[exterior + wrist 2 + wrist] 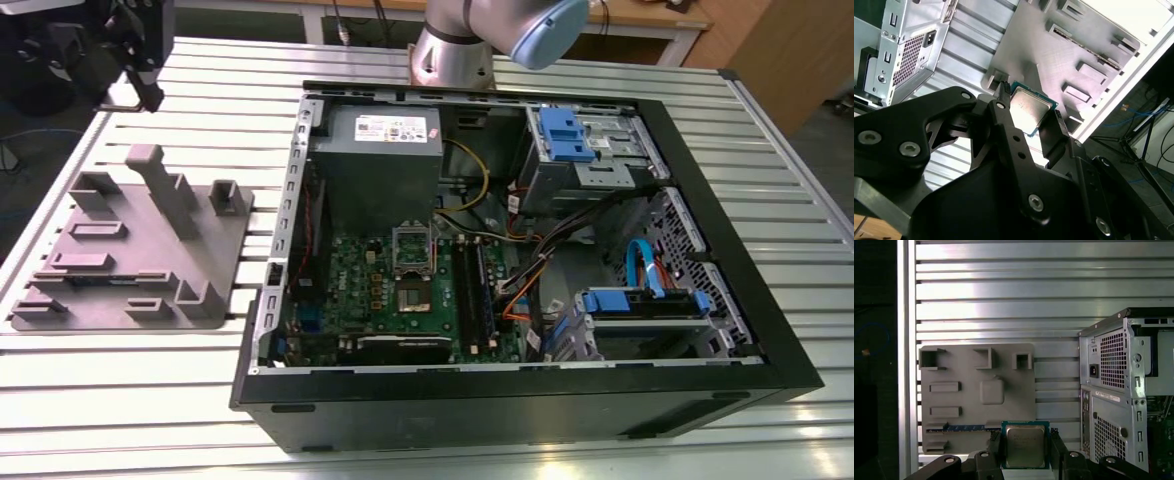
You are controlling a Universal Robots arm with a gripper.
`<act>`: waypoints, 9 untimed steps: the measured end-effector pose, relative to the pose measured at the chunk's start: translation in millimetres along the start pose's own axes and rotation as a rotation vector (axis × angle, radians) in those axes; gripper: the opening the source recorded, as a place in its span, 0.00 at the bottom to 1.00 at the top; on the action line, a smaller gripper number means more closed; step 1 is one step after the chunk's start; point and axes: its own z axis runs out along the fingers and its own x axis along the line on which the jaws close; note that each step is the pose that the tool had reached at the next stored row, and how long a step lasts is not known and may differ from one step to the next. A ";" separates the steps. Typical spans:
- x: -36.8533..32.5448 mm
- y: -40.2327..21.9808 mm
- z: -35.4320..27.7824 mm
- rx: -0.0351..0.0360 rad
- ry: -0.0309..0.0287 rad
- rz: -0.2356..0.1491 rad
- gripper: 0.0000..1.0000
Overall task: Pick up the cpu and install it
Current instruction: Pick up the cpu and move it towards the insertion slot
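Note:
The cpu (1025, 446), a small square chip with a pale metal top and green edge, sits clamped between the black fingers of my gripper (1025, 450). In the second wrist view the cpu (1029, 106) is held the same way in the gripper (1030, 112). The gripper (130, 75) hangs above the slatted table at the exterior view's upper left, over the far end of the grey fixture plate (134, 250). The motherboard's open socket (411, 262) lies inside the computer case (747, 330), well to the exterior view's right of the gripper.
The grey fixture plate (974, 390) carries upright blocks and recesses. The open case holds a power supply box (380, 135), blue drive brackets (567, 135) and loose cables (534, 250). The case's rear panel (1114, 390) stands close beside the gripper. The arm's base (454, 55) is behind the case.

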 end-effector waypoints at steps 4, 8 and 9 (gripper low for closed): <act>-1.7 0.1 0.0 0.0000 0.0000 0.000 0.47; -3.4 0.1 0.0 0.0000 0.0000 0.000 0.47; -3.7 0.2 0.0 0.0000 0.0001 0.000 0.47</act>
